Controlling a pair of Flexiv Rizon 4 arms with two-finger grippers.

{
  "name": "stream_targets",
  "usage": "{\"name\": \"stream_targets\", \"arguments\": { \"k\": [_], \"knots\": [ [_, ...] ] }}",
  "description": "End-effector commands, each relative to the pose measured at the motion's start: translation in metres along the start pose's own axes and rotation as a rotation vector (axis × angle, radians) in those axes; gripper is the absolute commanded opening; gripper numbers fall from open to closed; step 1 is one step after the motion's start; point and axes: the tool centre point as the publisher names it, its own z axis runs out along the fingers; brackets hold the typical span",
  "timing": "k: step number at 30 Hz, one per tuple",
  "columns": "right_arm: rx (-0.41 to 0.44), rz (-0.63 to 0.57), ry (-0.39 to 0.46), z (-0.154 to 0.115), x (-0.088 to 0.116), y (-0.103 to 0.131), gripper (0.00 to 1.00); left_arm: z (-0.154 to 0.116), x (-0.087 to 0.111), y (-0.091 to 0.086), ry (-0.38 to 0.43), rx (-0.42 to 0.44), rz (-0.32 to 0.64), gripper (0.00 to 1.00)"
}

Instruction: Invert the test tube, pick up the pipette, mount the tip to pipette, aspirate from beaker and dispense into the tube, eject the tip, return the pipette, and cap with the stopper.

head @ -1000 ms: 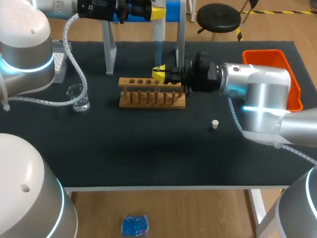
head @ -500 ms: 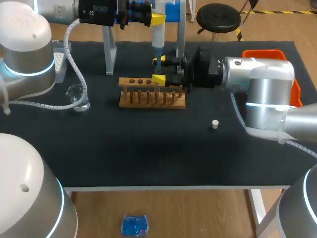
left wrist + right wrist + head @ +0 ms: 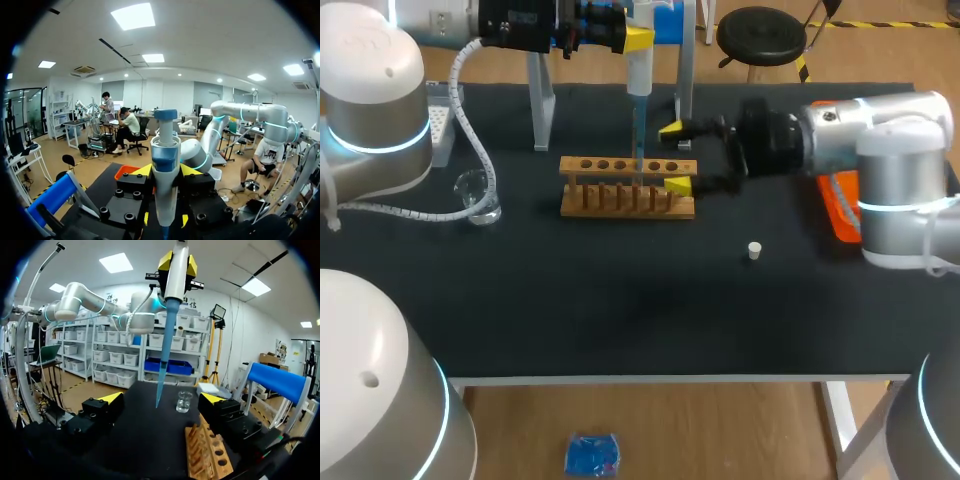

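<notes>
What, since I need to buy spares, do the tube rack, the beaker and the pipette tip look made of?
Rack: wood, matt light brown, with drilled holes and thin upright bars.
Beaker: clear glass, possibly clear plastic; the dark table shows through it.
Pipette tip: probably plastic, translucent blue and smooth.

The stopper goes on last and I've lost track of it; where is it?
In the head view the stopper lies alone on the table's right half, right of the rack and nearer the front edge.
</notes>
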Motion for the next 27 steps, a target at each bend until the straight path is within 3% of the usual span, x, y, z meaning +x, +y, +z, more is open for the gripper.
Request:
{"name": "stream_targets", "arguments": {
  "k": [1, 9, 27],
  "knots": [
    [0.031, 0.024, 0.01, -0.0117, 0.0101, -0.006, 1.0, -0.0002, 0.0005, 0.0003, -0.001, 0.003, 0.001, 0.0],
    [0.059, 0.108, -0.037, -0.0153, 0.0188, -0.0139, 1.0, -0.0002, 0.0005, 0.0003, -0.001, 0.003, 0.001, 0.0],
    [0.059, 0.108, -0.037, -0.0153, 0.0188, -0.0139, 1.0, -0.0002, 0.0005, 0.0003, -0.001, 0.003, 0.001, 0.0]
  ]
}}
